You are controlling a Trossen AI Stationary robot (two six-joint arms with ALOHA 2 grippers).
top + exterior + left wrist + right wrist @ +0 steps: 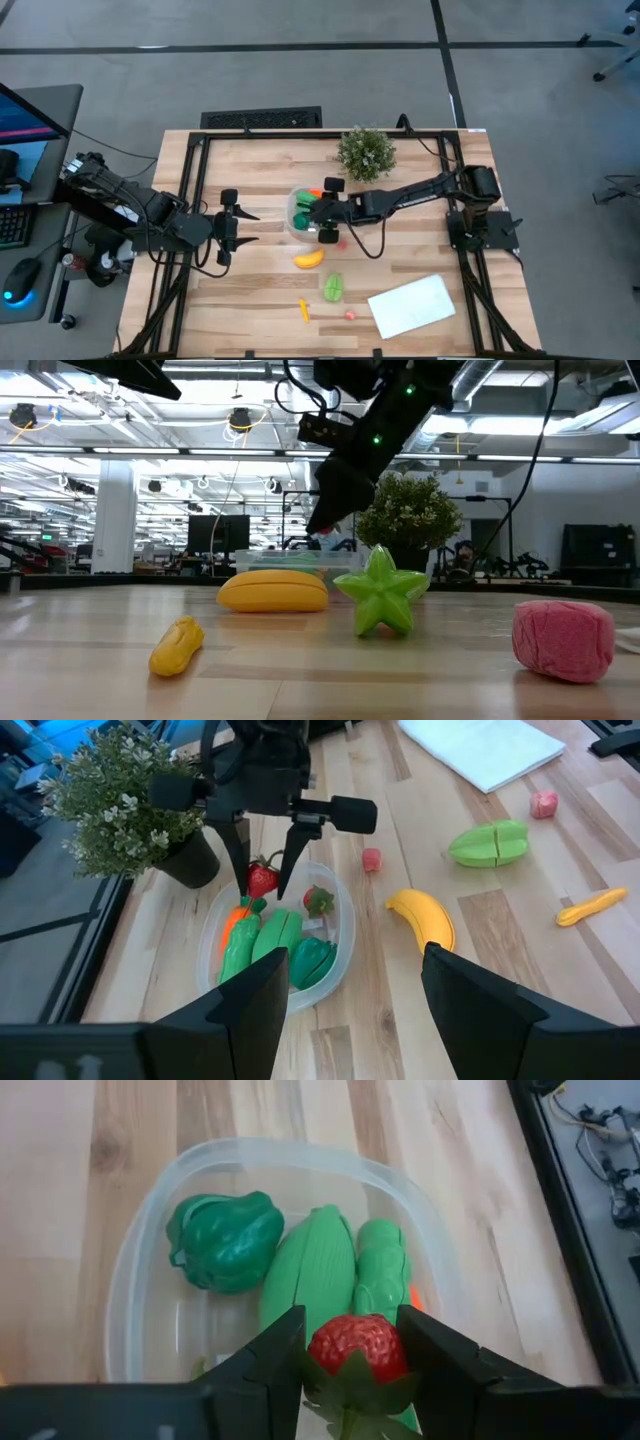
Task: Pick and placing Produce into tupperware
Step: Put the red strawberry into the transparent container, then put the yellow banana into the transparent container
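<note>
The clear tupperware sits on the table centre and holds a green pepper, two long green pieces and an orange carrot. My right gripper hangs over it, shut on a red strawberry. On the table lie a yellow banana, a green star-shaped piece, a small yellow-orange carrot, and pink berries. My left gripper waits open, left of the tupperware. My right gripper pinches the red strawberry's body between its two fingers, which come from above and point down. The strawberry is lifted clear, just over the open tupperware, with its green leaves showing between the fingers.
A bushy potted plant stands just beyond the tupperware, near the far edge. A flat white sheet lies at the near right corner. Bare wood shows between my left gripper and the tupperware.
</note>
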